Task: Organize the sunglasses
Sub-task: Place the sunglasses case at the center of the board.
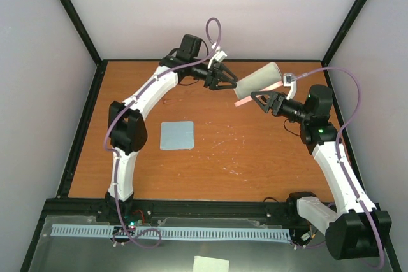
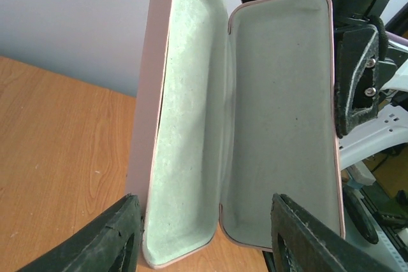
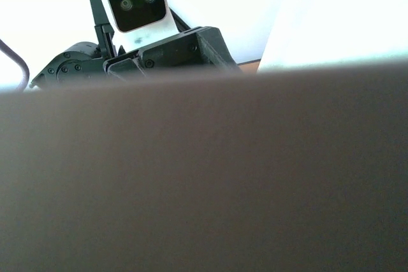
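the brown table (image 1: 242,157) lay under it all. the pink case (image 2: 280,113) hung wide open, showing only pale green lining inside. the right gripper (image 1: 256,98) pinched its edge. the left gripper (image 1: 231,84) was spread wide, holding nothing. i could not tell where the sunglasses were.

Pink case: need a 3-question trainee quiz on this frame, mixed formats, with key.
1. True or false: the pink case is shut.
2. What lies inside the case? A) sunglasses B) a cloth C) nothing
3. Fill in: the ___ gripper clamps the case's rim.
Key: 1 false, it is wide open. 2 C, both lined halves are bare. 3 right gripper; the left gripper is open at the case's end.
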Tool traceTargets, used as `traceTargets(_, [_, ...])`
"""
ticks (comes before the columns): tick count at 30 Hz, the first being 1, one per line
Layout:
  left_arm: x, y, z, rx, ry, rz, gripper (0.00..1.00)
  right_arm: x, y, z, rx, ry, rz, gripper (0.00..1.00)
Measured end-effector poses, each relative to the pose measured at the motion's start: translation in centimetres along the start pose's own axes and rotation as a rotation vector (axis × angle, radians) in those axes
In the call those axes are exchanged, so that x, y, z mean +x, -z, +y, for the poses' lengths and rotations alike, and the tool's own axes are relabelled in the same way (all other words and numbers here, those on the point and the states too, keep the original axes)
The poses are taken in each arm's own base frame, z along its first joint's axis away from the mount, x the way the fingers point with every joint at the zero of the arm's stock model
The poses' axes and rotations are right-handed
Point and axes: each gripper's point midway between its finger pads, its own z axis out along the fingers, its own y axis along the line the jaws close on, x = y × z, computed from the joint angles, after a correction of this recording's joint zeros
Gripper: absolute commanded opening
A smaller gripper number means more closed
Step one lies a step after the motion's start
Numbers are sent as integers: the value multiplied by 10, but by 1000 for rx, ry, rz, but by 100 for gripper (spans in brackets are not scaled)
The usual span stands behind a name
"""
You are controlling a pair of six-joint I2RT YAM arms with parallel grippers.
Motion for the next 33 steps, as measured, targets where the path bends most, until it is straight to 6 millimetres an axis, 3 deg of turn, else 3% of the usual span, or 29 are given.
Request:
traceTargets(3, [1,-3,3,-11,-3,3,62,0,0,0,-1,-1,1,15])
traceTargets(9, [5,-8,12,-42,2,14,61,1,-1,1,-13,-3,8,15])
traceTargets(14, [14,-12,22,-54,22,25,44,-3,0,5,-19,8,1,15])
traceTargets(20, [18,-14,25,-45,50,29,5,-4,0,4,-13,10,0,15])
traceTargets(27, [11,-13,22,-33,91,16,0,-5,-1,0,0,27,-8,24])
traceTargets(30, [8,-12,22,-38,84,13,0,-6,-1,1,0,32,-13,56])
traceTargets(33, [6,-12,23,-59,70,14,0,-7,-1,-1,9,36,-18,95])
